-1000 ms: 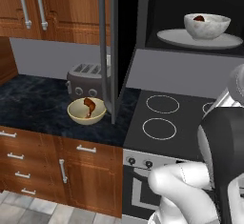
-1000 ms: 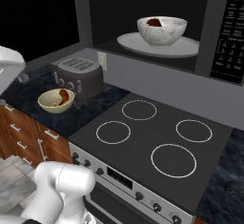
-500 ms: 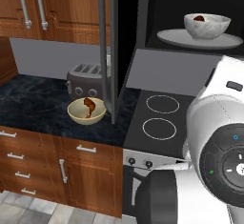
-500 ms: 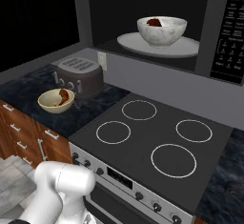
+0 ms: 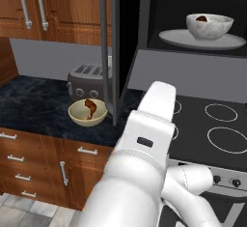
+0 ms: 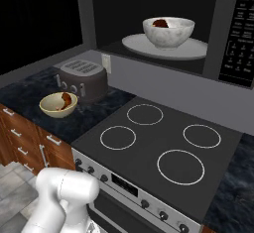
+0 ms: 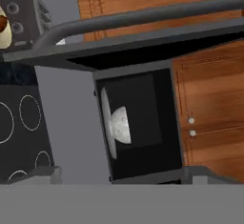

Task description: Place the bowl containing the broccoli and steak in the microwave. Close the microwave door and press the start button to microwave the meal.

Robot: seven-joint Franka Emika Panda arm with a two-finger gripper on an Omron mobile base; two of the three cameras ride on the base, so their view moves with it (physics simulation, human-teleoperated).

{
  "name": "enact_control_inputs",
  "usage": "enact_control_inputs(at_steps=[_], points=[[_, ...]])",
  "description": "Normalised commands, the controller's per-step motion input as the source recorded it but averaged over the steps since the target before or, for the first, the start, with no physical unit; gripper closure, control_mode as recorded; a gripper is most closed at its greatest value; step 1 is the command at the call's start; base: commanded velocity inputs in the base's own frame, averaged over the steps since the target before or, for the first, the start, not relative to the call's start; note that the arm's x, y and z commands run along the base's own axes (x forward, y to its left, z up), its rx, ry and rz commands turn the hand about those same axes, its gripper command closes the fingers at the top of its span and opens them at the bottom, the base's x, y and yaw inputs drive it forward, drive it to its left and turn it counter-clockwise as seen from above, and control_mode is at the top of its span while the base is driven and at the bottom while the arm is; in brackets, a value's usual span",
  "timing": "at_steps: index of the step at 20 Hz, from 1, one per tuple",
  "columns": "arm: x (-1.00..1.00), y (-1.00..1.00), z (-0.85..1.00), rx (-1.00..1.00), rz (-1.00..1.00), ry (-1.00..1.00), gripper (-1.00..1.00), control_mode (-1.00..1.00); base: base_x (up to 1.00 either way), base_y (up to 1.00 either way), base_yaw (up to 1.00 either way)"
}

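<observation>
The white bowl [image 5: 210,25] stands on the round turntable plate [image 5: 202,40] inside the black microwave [image 6: 99,9], above the stovetop. The dark steak [image 6: 159,23] shows over the bowl's rim; the broccoli is too small to make out. The microwave door [image 5: 108,52] stands swung open to the left, edge-on to the left base view. In the rolled hand view, the bowl [image 7: 121,124] sits in the cavity with the door [image 7: 143,42] and its handle bar above. My gripper [image 7: 122,178] is open, holding nothing and well back from the microwave.
A tan bowl with a drumstick [image 5: 88,111] and a grey toaster [image 5: 89,78] sit on the dark counter left of the stove [image 6: 158,143]. The microwave's button panel [image 6: 240,33] is on its right side. My white arm [image 5: 144,163] fills the foreground of the left base view.
My arm has swung up and leftward across the left base view, now covering its lower middle. The bowl, door and counter items have not moved.
</observation>
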Motion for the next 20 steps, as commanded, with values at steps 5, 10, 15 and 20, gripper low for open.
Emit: enact_control_inputs(at_steps=[5,10,15,20], points=[[0.09,0.78,-0.19,-0.13,0.0,-0.37,-1.0,-1.0,0.0,0.0,0.0],[0.28,0.55,-0.08,-0.03,0.0,-0.26,-1.0,-1.0,0.0,0.0,0.0],[0.3,0.37,0.0,0.0,-0.01,-0.05,-1.0,-1.0,0.0,0.0,0.0],[0.27,0.23,0.0,0.0,-0.09,-0.01,-1.0,-1.0,0.0,0.0,0.0]])
